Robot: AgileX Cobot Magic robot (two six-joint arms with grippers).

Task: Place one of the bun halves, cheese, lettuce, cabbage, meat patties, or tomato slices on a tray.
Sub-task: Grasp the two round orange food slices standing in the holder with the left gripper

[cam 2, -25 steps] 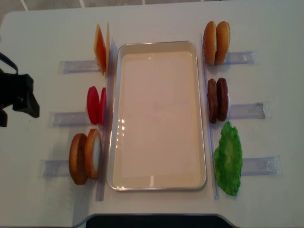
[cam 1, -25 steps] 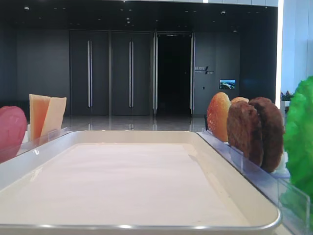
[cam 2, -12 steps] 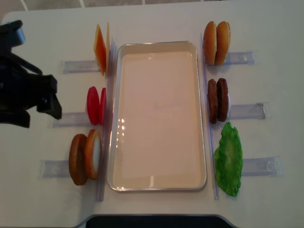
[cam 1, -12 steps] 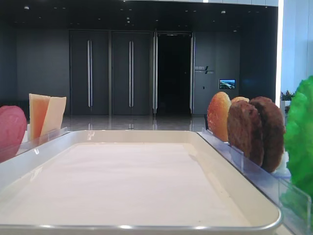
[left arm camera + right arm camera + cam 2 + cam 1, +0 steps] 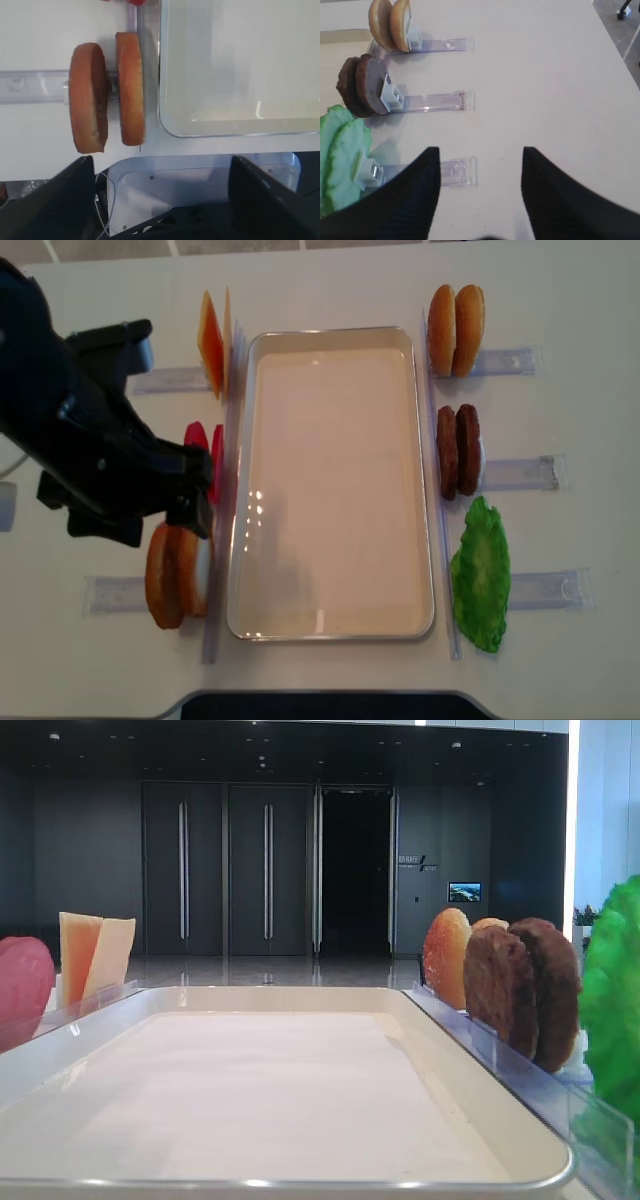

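Note:
The cream tray (image 5: 330, 625) lies mid-table, lined with bare paper. On its left stand cheese (image 5: 212, 343), tomato slices (image 5: 214, 455) partly under my left arm, and two bun halves (image 5: 180, 575). On the right are more bun halves (image 5: 456, 330), meat patties (image 5: 458, 450) and lettuce (image 5: 482, 575). Cabbage is out of view. My left gripper (image 5: 148, 523) hangs open over the near-left bun halves (image 5: 131, 89), holding nothing. My right gripper (image 5: 480, 152) is open and empty above bare table, right of the lettuce (image 5: 342, 155).
Clear plastic racks (image 5: 520, 473) hold the food upright on both sides of the tray. The table's front edge and the robot base (image 5: 200, 190) sit just below the left bun halves. One rack end (image 5: 460, 172) lies by my right gripper's left finger.
My left arm has swung in from the table's left edge towards the tray and now covers part of the tomato slices. Its jaws stayed open. No food has moved.

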